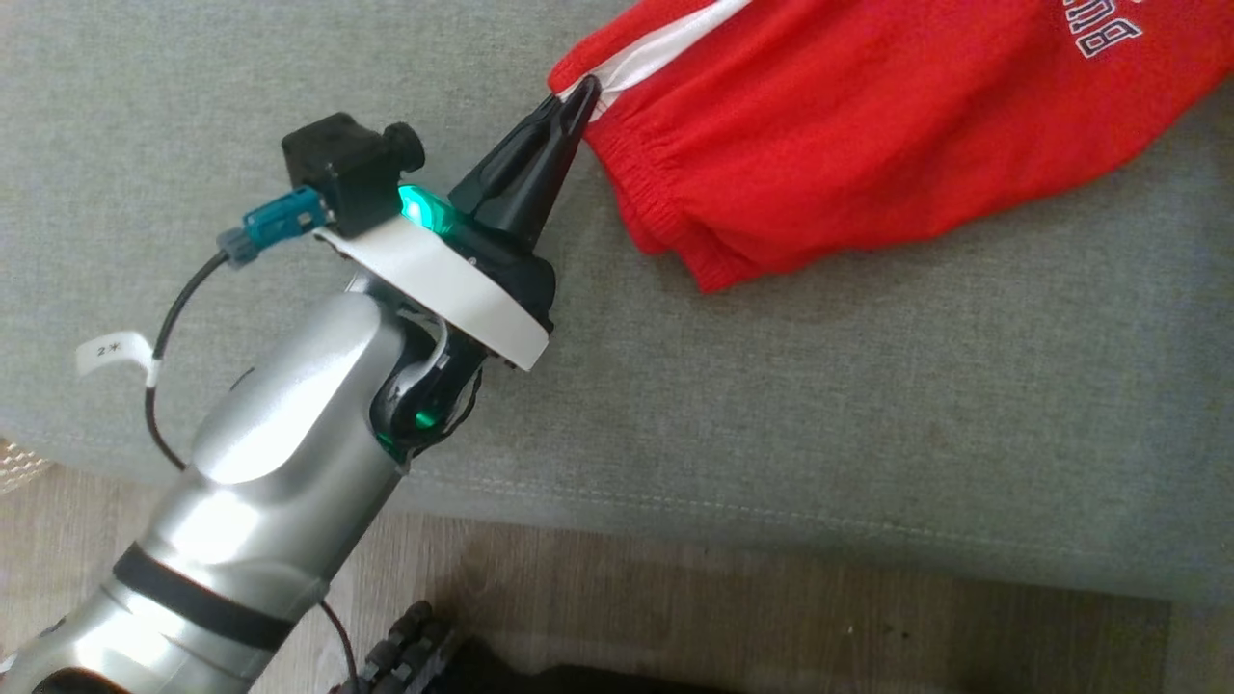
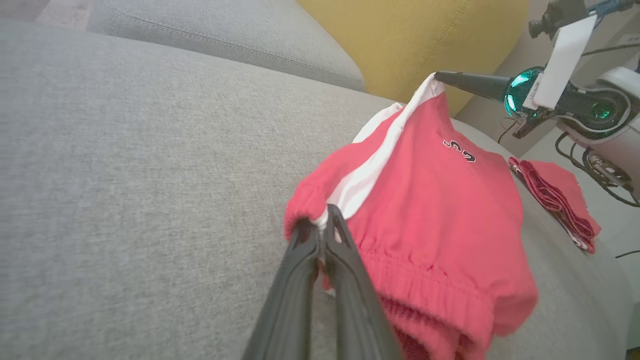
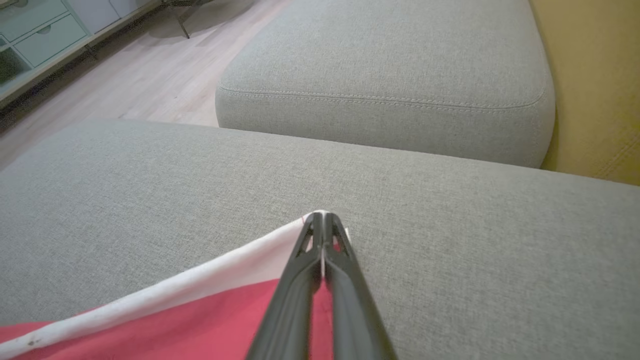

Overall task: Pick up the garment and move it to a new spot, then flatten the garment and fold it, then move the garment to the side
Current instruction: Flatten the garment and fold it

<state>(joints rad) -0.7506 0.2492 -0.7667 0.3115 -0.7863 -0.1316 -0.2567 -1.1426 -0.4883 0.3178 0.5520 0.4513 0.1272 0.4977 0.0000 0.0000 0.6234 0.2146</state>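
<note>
Grey fabric sofa seat, with wooden floor along its front edge and a yellow back cushion behind. A red garment with a white stripe and a gathered elastic waistband lies on the seat, strung between both claws. Left claw: clenched on the waistband end, right where the white stripe meets it. In the left wrist view its fingers press together with cloth pinched at the tips, and the bulk of the garment spreads ahead and to the right. Right claw: clenched on the far end of the same stripe. In the left wrist view that end stands higher than the rest. Dark lettering with a pale outline on the red cloth is upside down and cut by the frame edge, so not readable. A white tag on the left arm's cable starts with "2"; the rest is unclear. A second red piece lies beyond the garment; cannot tell whether it is separate.
</note>
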